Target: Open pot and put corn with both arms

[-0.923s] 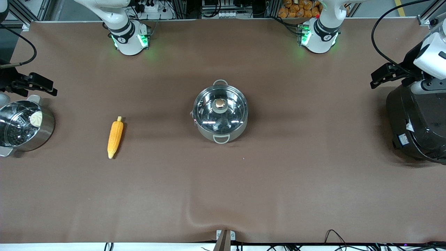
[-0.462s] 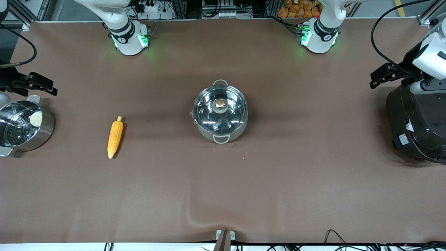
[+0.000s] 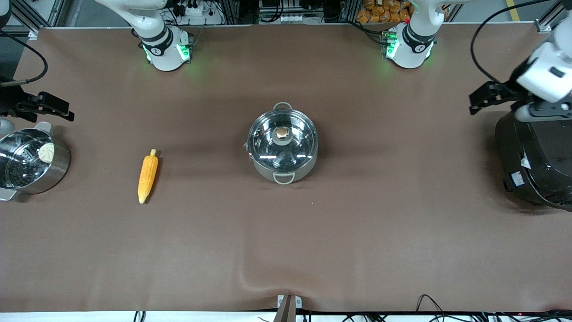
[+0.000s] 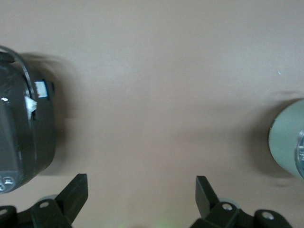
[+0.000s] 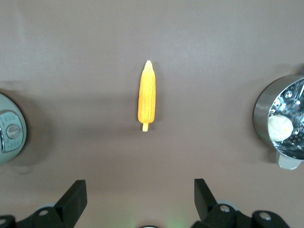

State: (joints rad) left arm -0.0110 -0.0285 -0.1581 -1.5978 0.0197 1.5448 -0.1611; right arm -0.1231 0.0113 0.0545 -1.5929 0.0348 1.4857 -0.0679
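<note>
The pale green pot (image 3: 283,165) stands mid-table with its glass lid (image 3: 263,147) on and the brass knob (image 3: 282,132) upright; part of its wall shows in the left wrist view (image 4: 287,142). The corn (image 3: 148,176) lies flat on the table toward the right arm's end, and it also shows in the right wrist view (image 5: 147,95). My right gripper (image 3: 62,114) hangs open and empty over the table by the steamer pot, wide open in its wrist view (image 5: 140,192). My left gripper (image 3: 479,97) hangs open and empty by the rice cooker, wide open in its wrist view (image 4: 140,190).
A steel steamer pot (image 3: 58,172) with a white bun (image 3: 46,153) stands at the right arm's end of the table. A big black rice cooker (image 3: 534,161) stands at the left arm's end. Brown cloth covers the table.
My left gripper has shifted slightly toward the pot and toward the robots' bases. The right arm, the pot and the corn have not moved.
</note>
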